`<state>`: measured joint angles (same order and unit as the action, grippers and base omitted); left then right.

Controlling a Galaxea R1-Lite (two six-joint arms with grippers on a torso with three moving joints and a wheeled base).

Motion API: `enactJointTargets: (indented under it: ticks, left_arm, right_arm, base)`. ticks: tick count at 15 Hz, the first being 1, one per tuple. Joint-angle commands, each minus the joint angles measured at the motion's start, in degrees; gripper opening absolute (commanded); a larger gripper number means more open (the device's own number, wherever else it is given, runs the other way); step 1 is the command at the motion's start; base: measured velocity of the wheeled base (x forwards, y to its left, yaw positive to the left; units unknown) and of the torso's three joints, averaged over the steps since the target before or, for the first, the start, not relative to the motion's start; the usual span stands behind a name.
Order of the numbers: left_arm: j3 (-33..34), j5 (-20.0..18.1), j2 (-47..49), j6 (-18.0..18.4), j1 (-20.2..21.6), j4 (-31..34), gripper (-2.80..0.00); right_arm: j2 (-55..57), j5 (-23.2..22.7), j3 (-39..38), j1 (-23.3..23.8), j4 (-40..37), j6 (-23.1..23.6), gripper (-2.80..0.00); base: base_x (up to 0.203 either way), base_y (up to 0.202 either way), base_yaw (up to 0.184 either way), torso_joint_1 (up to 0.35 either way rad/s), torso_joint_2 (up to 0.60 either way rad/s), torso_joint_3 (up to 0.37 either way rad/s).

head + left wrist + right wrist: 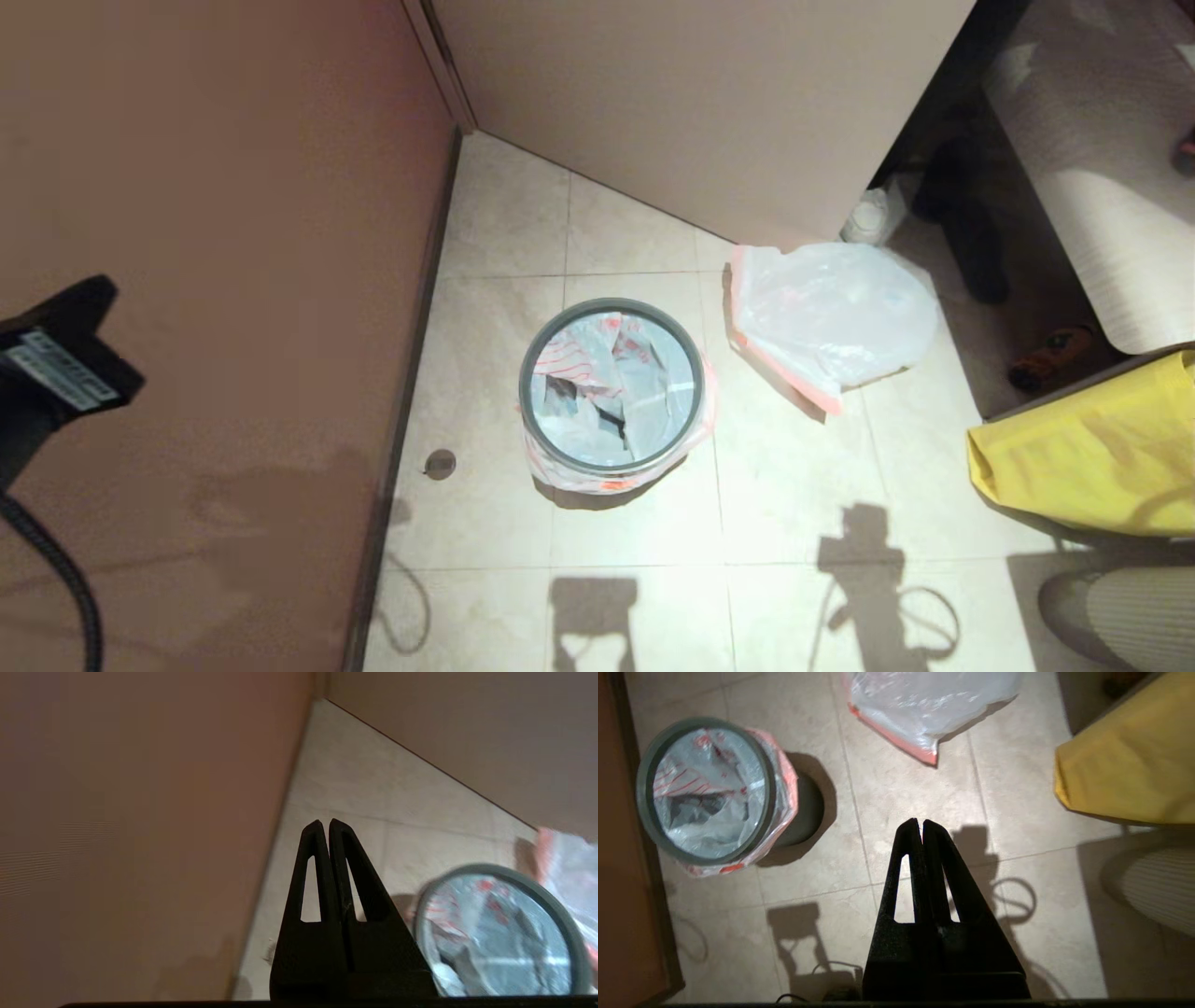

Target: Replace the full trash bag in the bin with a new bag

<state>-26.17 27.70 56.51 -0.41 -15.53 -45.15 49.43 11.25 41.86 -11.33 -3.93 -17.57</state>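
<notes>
Support surface: beige tiled floor (pixel 635 532), pale grout lines, bounded by a brown wall at 9 o'clock and a beige panel at 12 o'clock.

Resting directly on the floor:
- the bin (pixel 611 385), near centre, upright, grey hoop on its rim; the new bag (pixel 597 373) with red print lines it, pink hem folded down over the outside.
- the full trash bag (pixel 831 313), at 2 o'clock from the bin, well apart from it, lying slumped, pink-orange hem toward the bin.
- small round grey disc (pixel 440 463), at 8 o'clock from the bin, close to the wall.
- yellow fabric bag (pixel 1092 457), at 4 o'clock; whether it touches the floor cannot be told.

Dark shadows lie across the tiles at 6 o'clock.
</notes>
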Motion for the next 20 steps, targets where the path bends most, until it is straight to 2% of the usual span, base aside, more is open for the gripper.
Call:
enactJointTargets:
  ticks: [1, 4, 6, 9, 11, 12, 14, 16, 18, 20]
  left_arm:
    - [1.8, 0.4, -12.8, 0.1, 4.4, 2.9, -2.8]
    - [3.5, 1.2, -25.4, -0.5, 10.5, 12.6, -2.8]
    - [4.2, 1.4, -32.1, -1.6, 12.9, 20.8, -2.8]
    - [8.8, 1.4, -39.0, -2.9, 13.6, 26.4, -2.8]
    - [12.9, 0.5, -43.6, -2.8, 14.1, 28.3, -2.8]
    - [14.5, -0.5, -47.0, -2.8, 14.7, 30.5, -2.8]
    - [16.0, -4.0, -51.5, -2.9, 15.3, 37.4, -2.8]
    - [17.9, -8.7, -55.3, -2.8, 15.4, 40.3, -2.8]
    - [20.3, -16.5, -56.5, -2.7, 15.4, 40.9, -2.8]
    - [22.5, -21.4, -56.5, -0.4, 15.4, 40.9, -2.8]
  right_arm:
    - [-9.4, 0.3, -1.1, 3.5, -2.1, 0.2, -2.8]
    - [-21.1, 0.5, -1.4, 10.7, -9.0, 3.4, -2.8]
    - [-28.0, 0.3, -1.4, 13.6, -14.6, 6.6, -2.8]
    - [-33.7, -0.5, -2.6, 14.5, -21.6, 14.3, -2.8]
    - [-34.1, -1.6, -3.1, 14.1, -22.0, 14.2, -2.8]
    - [-34.7, -2.9, -3.3, 11.9, -22.2, 16.8, -2.8]
    - [-34.1, -3.3, -4.1, 10.1, -22.2, 22.6, -2.8]
    - [-37.2, -4.3, -8.7, 10.4, -22.0, 22.5, -2.8]
    - [-43.2, -6.8, -15.9, 10.7, -21.3, 22.7, -2.8]
    - [-48.4, -10.9, -22.2, 10.9, -20.1, 23.3, -2.8]
  base:
    - [0.0, 0.0, 0.0, 0.0, 0.0, 0.0]
    - [0.0, 0.0, 0.0, 0.0, 0.0, 0.0]
    - [0.0, 0.0, 0.0, 0.0, 0.0, 0.0]
    - [0.0, 0.0, 0.0, 0.0, 0.0, 0.0]
    - [0.0, 0.0, 0.0, 0.0, 0.0, 0.0]
    - [0.0, 0.0, 0.0, 0.0, 0.0, 0.0]
    - [0.0, 0.0, 0.0, 0.0, 0.0, 0.0]
    - [0.0, 0.0, 0.0, 0.0, 0.0, 0.0]
    - [0.0, 0.0, 0.0, 0.0, 0.0, 0.0]
    - [0.0, 0.0, 0.0, 0.0, 0.0, 0.0]
